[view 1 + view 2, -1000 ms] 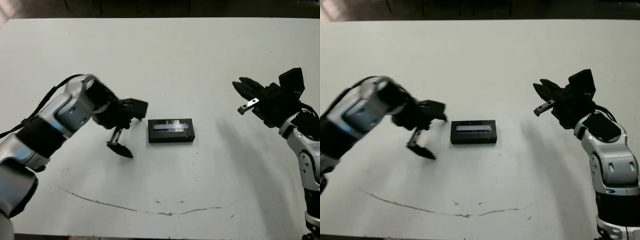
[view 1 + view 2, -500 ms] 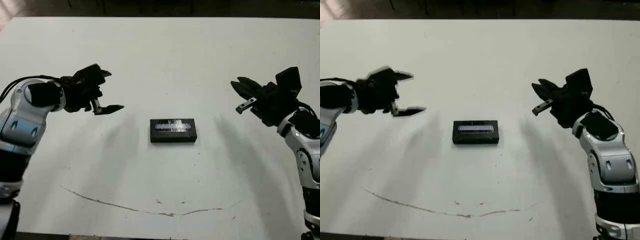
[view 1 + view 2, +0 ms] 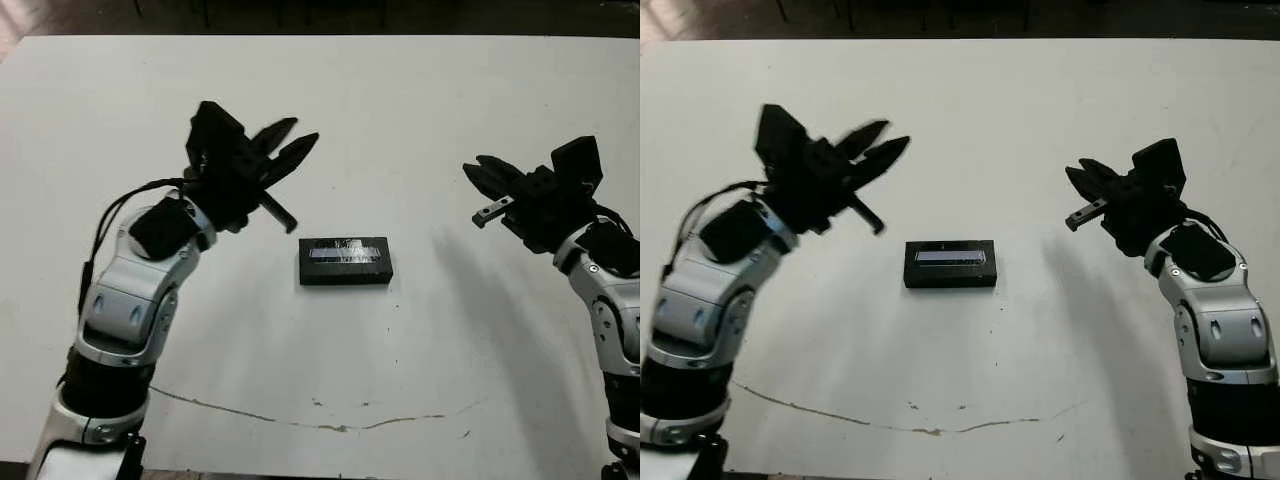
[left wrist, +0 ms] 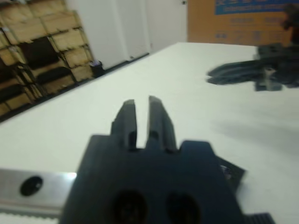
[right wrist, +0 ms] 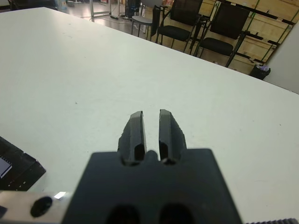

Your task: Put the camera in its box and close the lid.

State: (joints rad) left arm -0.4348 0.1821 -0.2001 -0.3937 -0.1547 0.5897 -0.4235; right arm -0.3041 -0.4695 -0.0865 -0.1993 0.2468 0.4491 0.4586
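Lid [image 3: 345,259] is seated on the box, judged light, rigid and glossy-slick, best gripped by its long edges; both jaws are nearly closed, empty.

The lid [image 3: 345,260], black with a glossy silvery-blue strip, sits closed on the box, mid-table.

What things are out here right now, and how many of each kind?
Closed black box: 1
Robot grippers: 2, the left gripper and the right gripper
White table: 1
Total: 4
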